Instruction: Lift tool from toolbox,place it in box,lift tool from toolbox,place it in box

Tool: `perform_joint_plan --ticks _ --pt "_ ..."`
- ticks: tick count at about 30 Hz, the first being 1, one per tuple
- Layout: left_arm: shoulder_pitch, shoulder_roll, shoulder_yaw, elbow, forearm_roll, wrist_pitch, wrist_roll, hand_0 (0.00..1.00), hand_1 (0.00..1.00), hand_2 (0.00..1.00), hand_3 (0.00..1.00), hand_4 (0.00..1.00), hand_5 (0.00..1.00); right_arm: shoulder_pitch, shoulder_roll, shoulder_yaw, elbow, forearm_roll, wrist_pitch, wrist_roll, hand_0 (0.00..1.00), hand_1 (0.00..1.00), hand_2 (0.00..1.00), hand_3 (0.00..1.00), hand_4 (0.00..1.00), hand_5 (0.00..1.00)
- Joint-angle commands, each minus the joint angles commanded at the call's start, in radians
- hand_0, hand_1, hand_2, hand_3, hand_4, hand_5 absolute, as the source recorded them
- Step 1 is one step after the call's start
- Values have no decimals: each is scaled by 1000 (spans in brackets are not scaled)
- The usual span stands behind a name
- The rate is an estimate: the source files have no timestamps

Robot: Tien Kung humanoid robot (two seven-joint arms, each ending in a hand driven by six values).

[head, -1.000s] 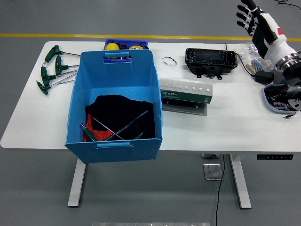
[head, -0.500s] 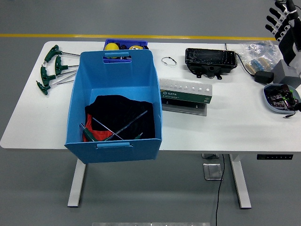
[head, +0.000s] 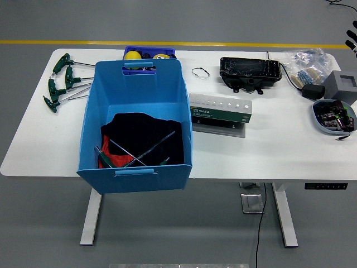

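Fingers [head: 353,39] barely seen at right edge, state cannot be told; blue box [head: 136,125] could be knocked if T-handle tools [head: 64,81] are reached for blind.

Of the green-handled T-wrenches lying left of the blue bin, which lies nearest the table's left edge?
The lowest green-handled T-wrench, its handle outermost; the other T-wrenches lie farther back, closer to the blue bin.

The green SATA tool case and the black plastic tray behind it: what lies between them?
In the head view, only bare white table lies between green case and black tray.
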Motion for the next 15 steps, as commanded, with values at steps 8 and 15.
perform_joint_plan --ticks 8,15 --pt "-4 -2 43 -1 -28 -6 3 740 705 773 767 783 736 -39 6 25 46 -5 -1 -4 998 909 937 976 998 998" --pt "-9 -2 9 -5 -1 -3 -3 739 699 770 764 783 736 -81 10 46 73 -6 8 -8 998 910 934 974 998 998"
